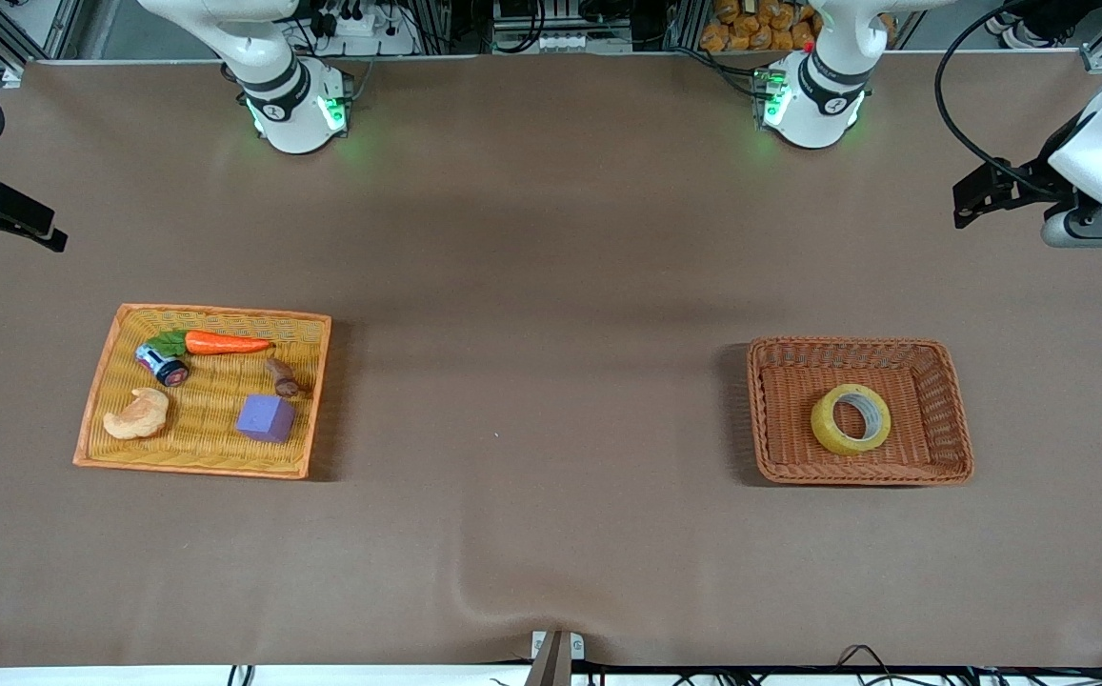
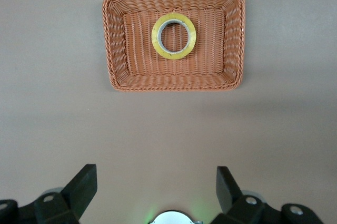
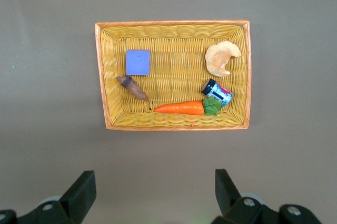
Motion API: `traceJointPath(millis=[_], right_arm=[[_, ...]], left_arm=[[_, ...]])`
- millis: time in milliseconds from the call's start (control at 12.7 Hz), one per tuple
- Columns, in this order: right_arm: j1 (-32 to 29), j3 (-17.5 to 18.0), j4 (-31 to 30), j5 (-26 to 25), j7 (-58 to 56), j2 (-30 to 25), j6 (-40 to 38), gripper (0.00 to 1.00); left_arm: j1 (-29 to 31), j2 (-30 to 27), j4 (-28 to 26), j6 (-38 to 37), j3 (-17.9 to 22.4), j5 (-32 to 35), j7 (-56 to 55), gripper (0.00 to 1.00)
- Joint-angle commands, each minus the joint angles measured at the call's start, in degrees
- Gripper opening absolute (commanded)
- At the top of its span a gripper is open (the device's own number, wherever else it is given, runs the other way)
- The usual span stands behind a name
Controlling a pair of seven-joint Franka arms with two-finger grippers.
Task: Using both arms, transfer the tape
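Note:
The tape [image 1: 851,418], a translucent yellow ring with a grey-white core, lies flat in the brown wicker basket [image 1: 952,410] toward the left arm's end of the table. It also shows in the left wrist view [image 2: 174,36]. My left gripper [image 2: 156,174] is open and empty, held high at that end of the table [image 1: 979,193], apart from the basket. My right gripper [image 3: 155,177] is open and empty, held high at the right arm's end [image 1: 22,221], apart from the yellow tray [image 3: 174,30].
The yellow wicker tray [image 1: 112,343] holds a toy carrot [image 1: 222,343], a small can [image 1: 162,364], a pale orange croissant toy [image 1: 138,415], a purple cube [image 1: 266,418] and a small brown piece [image 1: 282,377]. Brown tabletop lies between tray and basket.

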Motion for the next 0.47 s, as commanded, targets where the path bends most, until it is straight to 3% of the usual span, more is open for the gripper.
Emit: traceJointPath(millis=[0,395], right_arm=[[-0.5,0.4,0.5,-0.4,0.6,0.1,-0.4,1.0],[-0.6,0.4,0.5,-0.4,0.6,0.1,-0.4,1.0]], left_arm=[[0.9,-0.1,0.1,-0.6,-0.8,-1.1,-0.6,1.0],[1.0,-0.1,-0.3,-0.6,-0.8,-1.1,-0.3,1.0]])
